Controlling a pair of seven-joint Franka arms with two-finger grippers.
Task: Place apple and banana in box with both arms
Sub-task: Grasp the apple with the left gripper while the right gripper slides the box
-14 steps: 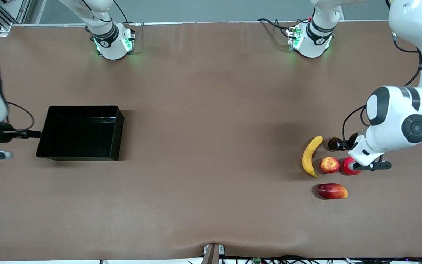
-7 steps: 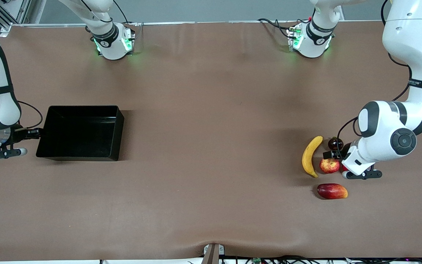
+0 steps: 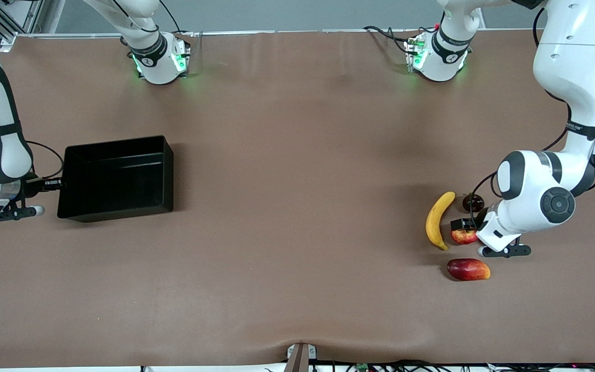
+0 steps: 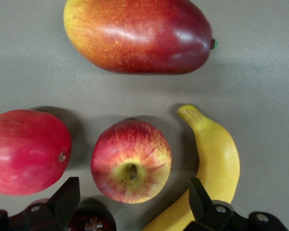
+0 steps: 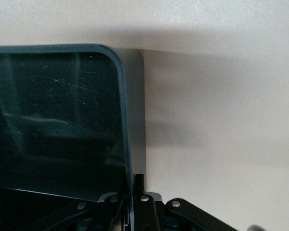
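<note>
So compared to half a second back, my right gripper (image 3: 52,184) has dragged the box (image 3: 116,178) a bit: it now sits skewed on the table (image 3: 297,206), the corner toward the middle swung farther from the front camera. My fingers are clamped on its end wall, one each side of the rim (image 5: 129,159).

My left gripper (image 3: 464,225) has crept further over the fruit and now hangs right above the apple (image 4: 131,167), jaws spread wide apart with one fingertip (image 4: 67,199) on each side of it, nothing pinched yet.

It's cramped there. The banana (image 4: 209,168) lies just beside the apple toward the box's end, the bright red fruit (image 4: 26,151) just beside it on the outer end, the mango (image 3: 468,269) nearer the front camera, and a small dark fruit (image 3: 473,202) farther from it. Between the fruit cluster and the box is a long stretch of bare brown table.
</note>
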